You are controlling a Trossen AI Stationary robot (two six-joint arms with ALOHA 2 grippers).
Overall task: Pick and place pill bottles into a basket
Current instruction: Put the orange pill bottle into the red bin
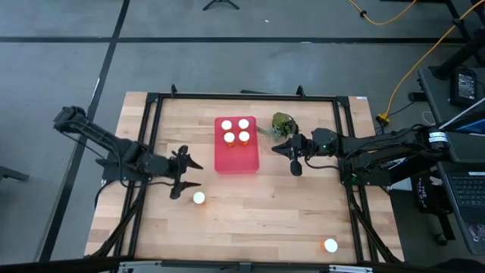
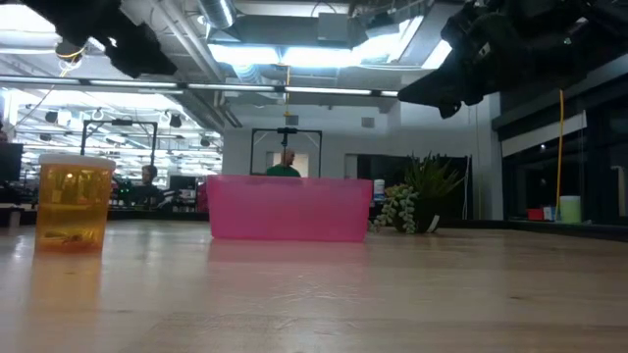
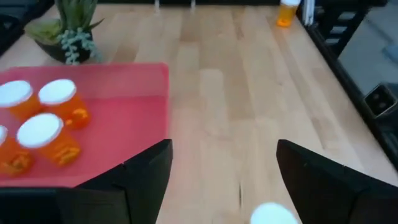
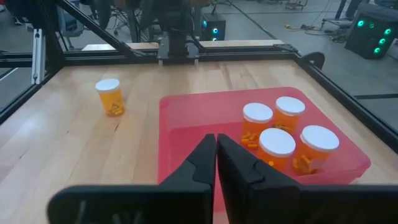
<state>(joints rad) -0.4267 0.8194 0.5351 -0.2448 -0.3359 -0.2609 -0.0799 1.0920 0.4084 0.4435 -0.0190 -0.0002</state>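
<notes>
The red basket point(image 1: 236, 157) lies at the table's middle, with several orange pill bottles point(image 1: 236, 131) standing upright at its far end, white caps up. Another pill bottle point(image 1: 198, 198) stands on its base on the wood left of the basket, toward the near edge, and one more point(image 1: 330, 245) stands near the front right corner. My left gripper point(image 1: 186, 175) hovers open left of the basket; the nearer bottle's white cap point(image 3: 272, 213) shows low between its fingers. My right gripper point(image 1: 282, 150) is shut, empty, at the basket's right side point(image 4: 216, 140).
A small green plant point(image 1: 283, 123) stands just right of the basket's far end, close to my right gripper. A black frame point(image 1: 242, 96) runs round the table top. Bare wood point(image 1: 265, 212) stretches between the basket and the near edge.
</notes>
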